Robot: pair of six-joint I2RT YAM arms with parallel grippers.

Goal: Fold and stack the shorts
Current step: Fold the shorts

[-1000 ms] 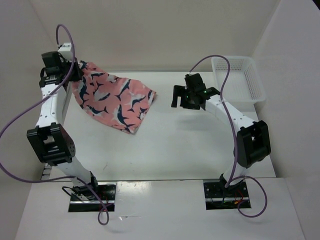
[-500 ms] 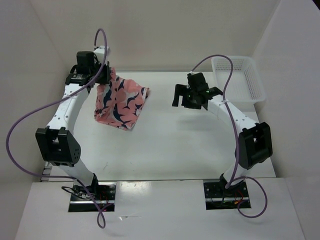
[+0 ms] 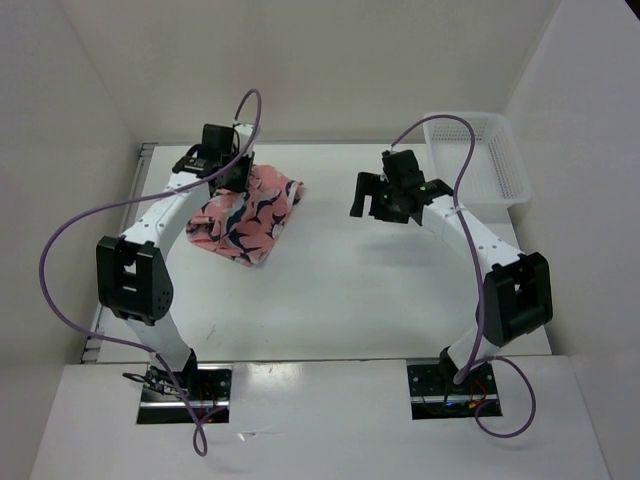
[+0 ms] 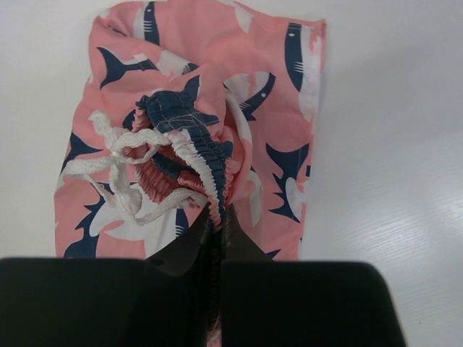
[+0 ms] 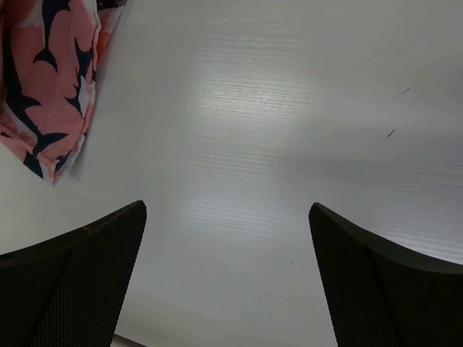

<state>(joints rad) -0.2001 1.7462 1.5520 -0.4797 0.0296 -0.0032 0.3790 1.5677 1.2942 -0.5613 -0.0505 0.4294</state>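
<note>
Salmon-pink shorts, navy-white shark print, pinched in closed left tool.

White mesh basket at table's far right corner, tight to the right wall. A few dark specks on the tabletop.

Plain cream walls are closing round a white table on three sides, with soft light glaring off its smooth top.
</note>
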